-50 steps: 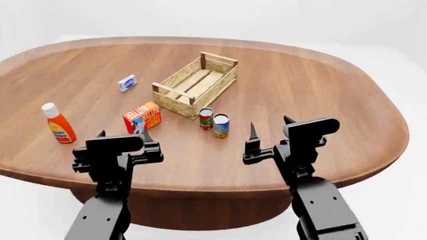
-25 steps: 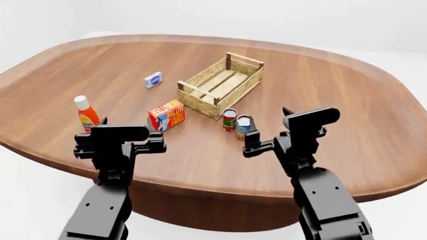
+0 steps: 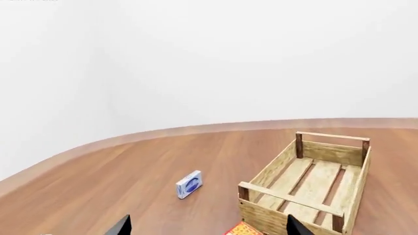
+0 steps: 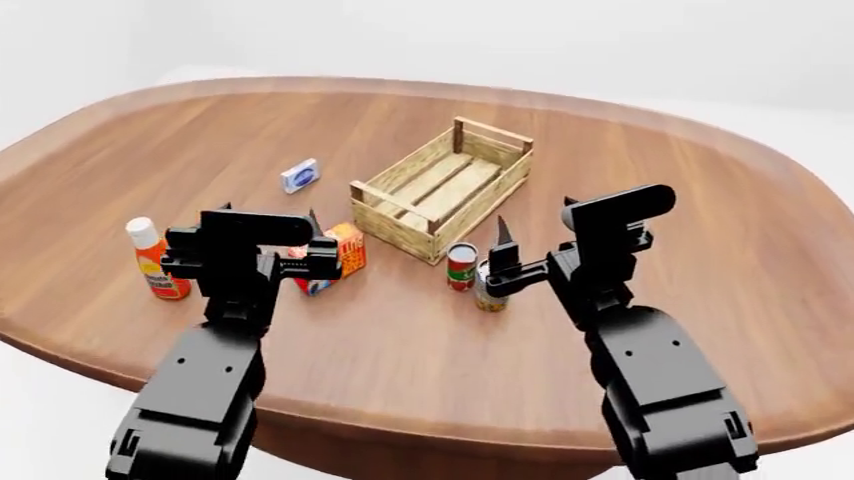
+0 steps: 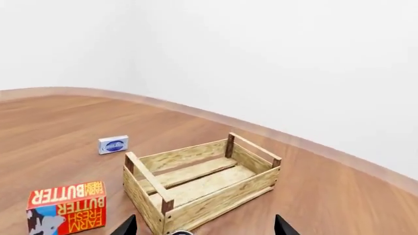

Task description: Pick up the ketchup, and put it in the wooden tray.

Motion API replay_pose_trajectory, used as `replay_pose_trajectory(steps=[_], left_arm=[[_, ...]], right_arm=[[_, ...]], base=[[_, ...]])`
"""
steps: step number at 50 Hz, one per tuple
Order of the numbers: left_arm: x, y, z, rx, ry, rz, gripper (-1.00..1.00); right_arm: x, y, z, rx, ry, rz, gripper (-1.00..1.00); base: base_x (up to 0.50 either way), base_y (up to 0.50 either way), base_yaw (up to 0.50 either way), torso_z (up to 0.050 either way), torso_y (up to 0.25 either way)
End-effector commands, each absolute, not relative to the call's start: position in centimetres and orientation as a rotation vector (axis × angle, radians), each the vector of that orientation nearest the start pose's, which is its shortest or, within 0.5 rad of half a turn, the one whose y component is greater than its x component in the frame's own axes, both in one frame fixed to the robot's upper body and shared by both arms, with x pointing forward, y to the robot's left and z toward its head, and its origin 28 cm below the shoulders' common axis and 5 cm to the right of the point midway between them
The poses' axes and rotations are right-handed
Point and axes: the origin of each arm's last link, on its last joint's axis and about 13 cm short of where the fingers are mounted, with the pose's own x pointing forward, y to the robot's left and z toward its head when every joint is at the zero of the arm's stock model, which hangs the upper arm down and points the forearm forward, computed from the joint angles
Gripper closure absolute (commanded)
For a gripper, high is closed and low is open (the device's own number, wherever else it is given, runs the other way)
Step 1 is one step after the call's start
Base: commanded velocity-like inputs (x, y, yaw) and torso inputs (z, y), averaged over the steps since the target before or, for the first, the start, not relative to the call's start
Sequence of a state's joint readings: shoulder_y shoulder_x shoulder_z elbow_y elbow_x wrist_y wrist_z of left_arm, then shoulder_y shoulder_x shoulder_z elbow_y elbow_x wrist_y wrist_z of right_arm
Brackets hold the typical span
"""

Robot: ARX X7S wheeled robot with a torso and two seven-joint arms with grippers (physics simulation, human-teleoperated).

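Note:
The ketchup, an orange-red bottle with a white cap, stands upright near the table's left front edge. It shows only in the head view. My left gripper hovers open just to its right, empty, in front of the butter box. The wooden tray sits mid-table, empty, its slats also plain in the left wrist view and the right wrist view. My right gripper is open and empty, above the two cans. In each wrist view the jaws stand wide apart.
A red-orange butter box stands left of the tray's near corner. Two small cans stand by that corner. A small blue-and-white box lies further back left. The wooden table is oval.
The head view has shifted, and both arms have moved forward over the table. The left gripper now overlaps the butter box, the right one the cans. Both stay open.

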State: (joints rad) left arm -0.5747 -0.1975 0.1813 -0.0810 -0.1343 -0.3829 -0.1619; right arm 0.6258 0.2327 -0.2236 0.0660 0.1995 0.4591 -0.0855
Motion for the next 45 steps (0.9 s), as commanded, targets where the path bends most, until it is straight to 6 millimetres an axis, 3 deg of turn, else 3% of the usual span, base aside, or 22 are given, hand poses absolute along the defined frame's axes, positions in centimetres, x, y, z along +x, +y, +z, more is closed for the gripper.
replay_pose_trajectory(steps=[1, 45], left_arm=[[32.98, 22.63, 13.04, 0.142, -0.095, 0.042, -1.00], [32.64, 22.78, 12.65, 0.153, -0.104, 0.051, -1.00]], right_arm=[[33.13, -11.82, 14.24, -0.155, -0.050, 0.238, -1.00], [33.08, -11.63, 14.21, -0.146, -0.057, 0.245, -1.00]], base=[[0.35, 0.07, 0.00, 0.000, 0.000], [0.37, 0.07, 0.00, 0.000, 0.000]])
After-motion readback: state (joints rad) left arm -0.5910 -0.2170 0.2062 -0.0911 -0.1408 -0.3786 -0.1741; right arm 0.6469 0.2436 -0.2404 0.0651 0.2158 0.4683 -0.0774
